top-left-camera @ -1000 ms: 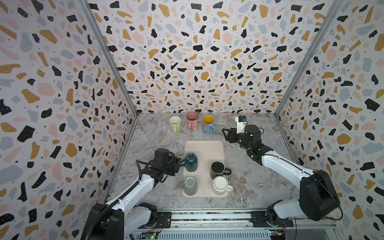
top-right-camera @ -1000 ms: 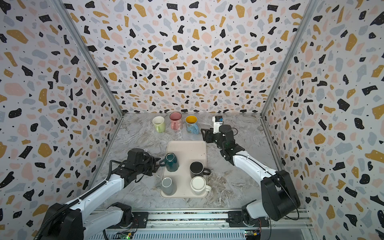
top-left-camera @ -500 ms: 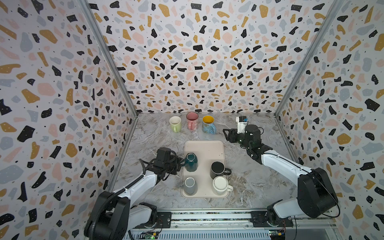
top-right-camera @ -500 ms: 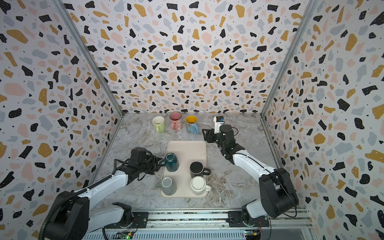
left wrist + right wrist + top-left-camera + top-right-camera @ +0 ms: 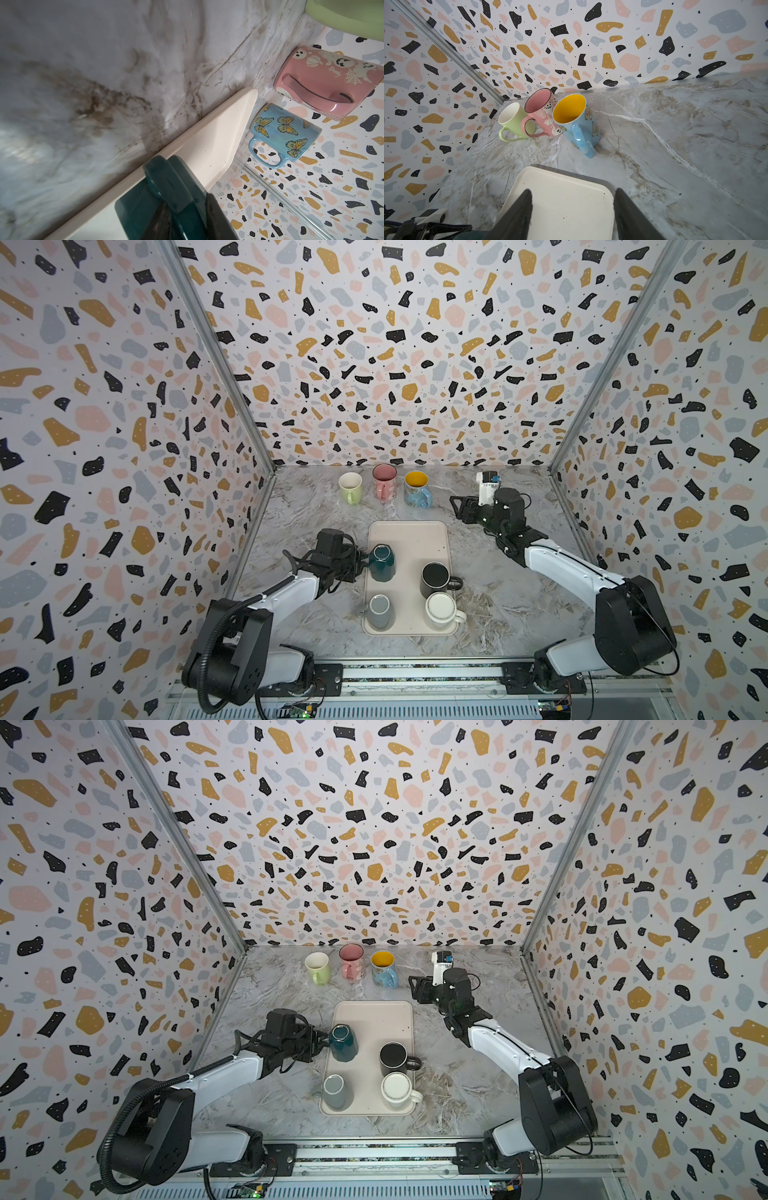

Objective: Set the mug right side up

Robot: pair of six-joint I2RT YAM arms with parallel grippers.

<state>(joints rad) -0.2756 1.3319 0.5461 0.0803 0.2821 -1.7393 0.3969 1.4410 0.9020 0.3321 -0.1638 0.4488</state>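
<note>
Marble-look tabletop (image 5: 316, 506), terrazzo walls (image 5: 374, 364). Upside-down dark teal ceramic mug (image 5: 382, 568) sits far-left on cream rectangular tray (image 5: 415, 539). Left gripper (image 5: 362, 565) straddles its handle (image 5: 164, 182); clamped or not, cannot tell. Right gripper (image 5: 456, 506) gapes empty, far right. Risk: loose handle hold, mug swings, drops mid-flip.

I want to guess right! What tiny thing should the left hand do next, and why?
Probably squeeze firmly shut on the handle of the teal mug. The left hand has a finger on each side of that handle, and the mug sits bottom-up on the tray, not yet lifted, so it needs a sure grip before turning.
</note>
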